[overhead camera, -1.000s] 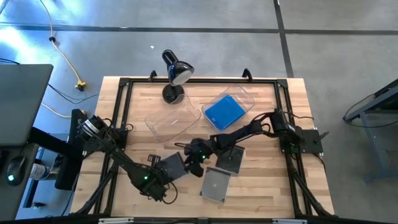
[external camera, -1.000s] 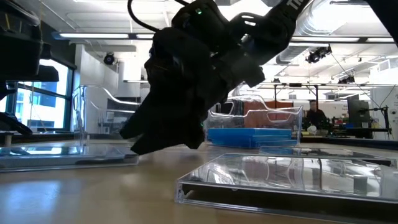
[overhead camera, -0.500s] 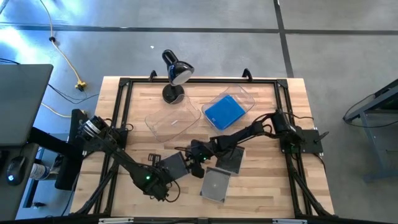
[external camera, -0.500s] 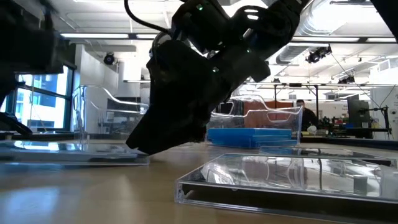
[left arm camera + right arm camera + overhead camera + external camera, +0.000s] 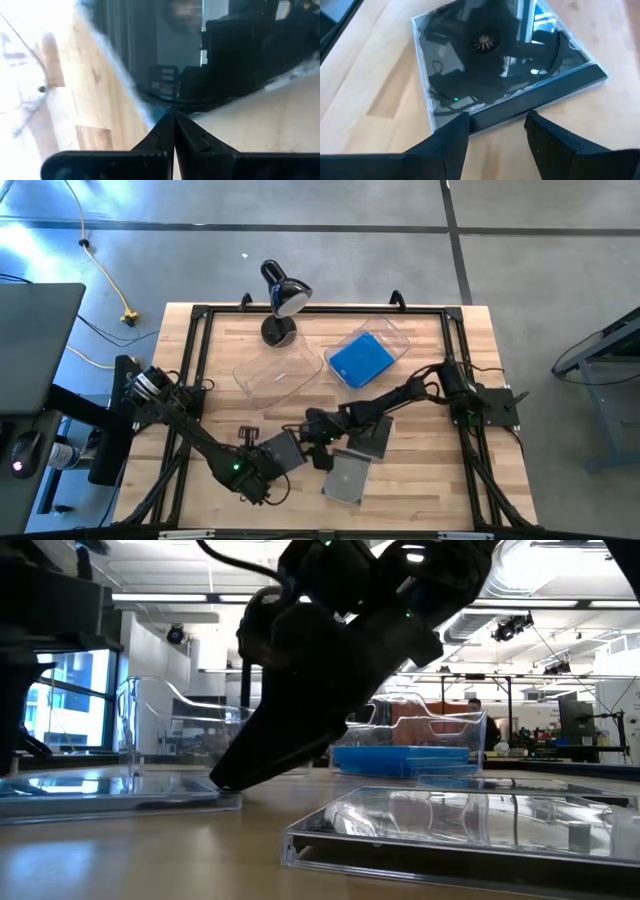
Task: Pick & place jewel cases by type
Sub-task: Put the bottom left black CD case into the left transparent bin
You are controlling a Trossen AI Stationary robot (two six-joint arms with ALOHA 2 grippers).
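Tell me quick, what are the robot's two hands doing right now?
Left gripper: fingers shut, empty.
Right gripper: fingers open, astride the edge of a dark jewel case, not yet gripping it.

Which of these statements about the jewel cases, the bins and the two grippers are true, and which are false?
1. The right gripper is open, facing the edge of a dark jewel case. True.
2. The left gripper is open wide. False: its fingers are shut together, holding nothing.
3. Blue jewel cases lie in one clear bin. True.
4. The other clear bin, near the desk lamp, is full of dark cases. False: it looks empty.
5. Three dark cases lie on the table. True: one at the right gripper, one nearer the front edge, one farther right.
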